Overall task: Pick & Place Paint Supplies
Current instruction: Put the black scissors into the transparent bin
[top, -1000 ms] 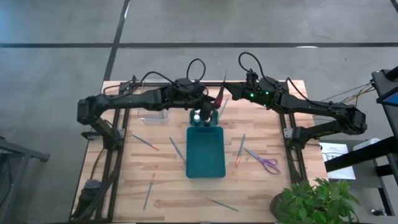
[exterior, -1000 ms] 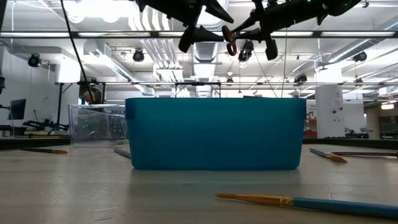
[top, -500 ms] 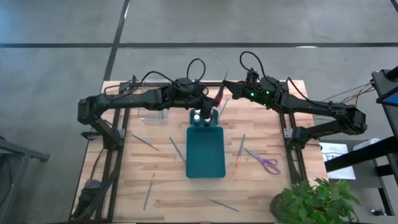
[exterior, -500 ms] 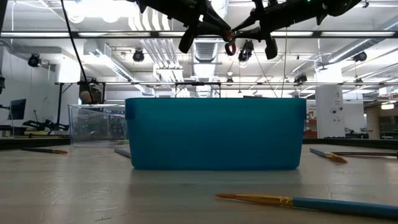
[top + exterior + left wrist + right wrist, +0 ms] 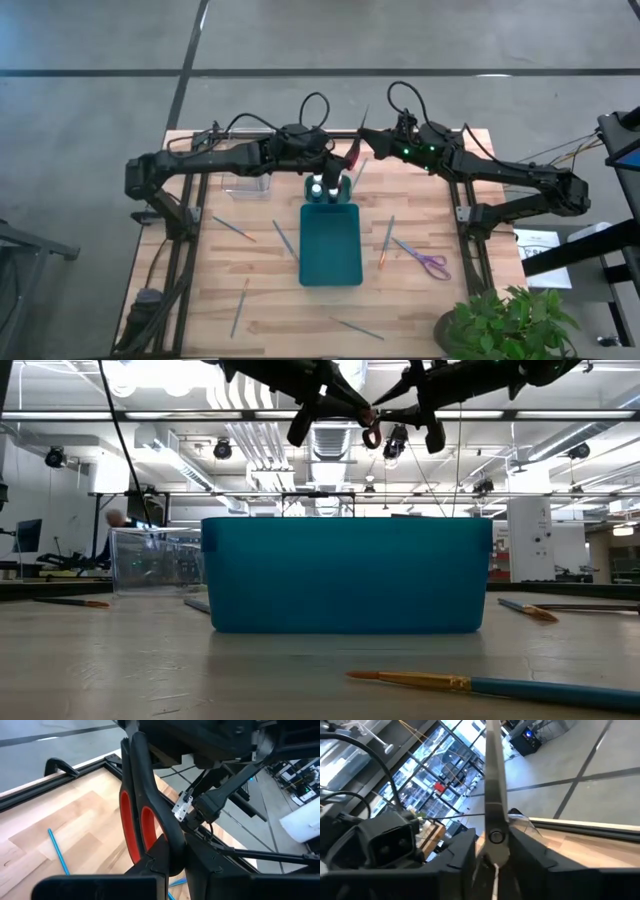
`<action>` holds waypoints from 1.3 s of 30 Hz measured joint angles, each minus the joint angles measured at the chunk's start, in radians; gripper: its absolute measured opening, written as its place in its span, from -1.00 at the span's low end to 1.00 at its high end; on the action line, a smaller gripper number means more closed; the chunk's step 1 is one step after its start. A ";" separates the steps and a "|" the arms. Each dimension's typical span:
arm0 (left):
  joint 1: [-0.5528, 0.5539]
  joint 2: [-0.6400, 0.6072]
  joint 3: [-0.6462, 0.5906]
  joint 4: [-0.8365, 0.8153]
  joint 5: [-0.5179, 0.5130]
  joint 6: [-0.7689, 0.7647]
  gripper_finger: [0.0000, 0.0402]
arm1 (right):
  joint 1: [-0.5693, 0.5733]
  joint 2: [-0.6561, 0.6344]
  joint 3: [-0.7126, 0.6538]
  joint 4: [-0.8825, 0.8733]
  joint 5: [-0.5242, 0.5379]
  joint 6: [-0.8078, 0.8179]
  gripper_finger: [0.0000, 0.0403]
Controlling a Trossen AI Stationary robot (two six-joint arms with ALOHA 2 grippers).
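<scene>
L gripper (image 5: 340, 160) is clamping red scissors (image 5: 353, 155) by the handles above tray (image 5: 330, 262) far end; R gripper (image 5: 366, 140) is loosely straddling blades near pivot, fingers slightly apart.

No writing, label, brand, number or sign can be read anywhere in these pictures.
</scene>
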 joint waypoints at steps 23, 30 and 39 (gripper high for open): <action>0.021 -0.011 0.015 0.006 -0.073 0.016 -0.83 | 0.013 -0.050 0.000 0.072 -0.032 -0.082 0.54; 0.025 -0.037 0.053 0.010 -0.076 0.027 -0.83 | 0.015 -0.057 0.001 0.067 -0.031 -0.092 0.71; 0.051 -0.092 0.075 -0.077 -0.077 0.091 -0.83 | 0.013 -0.067 0.001 0.066 -0.002 -0.091 0.75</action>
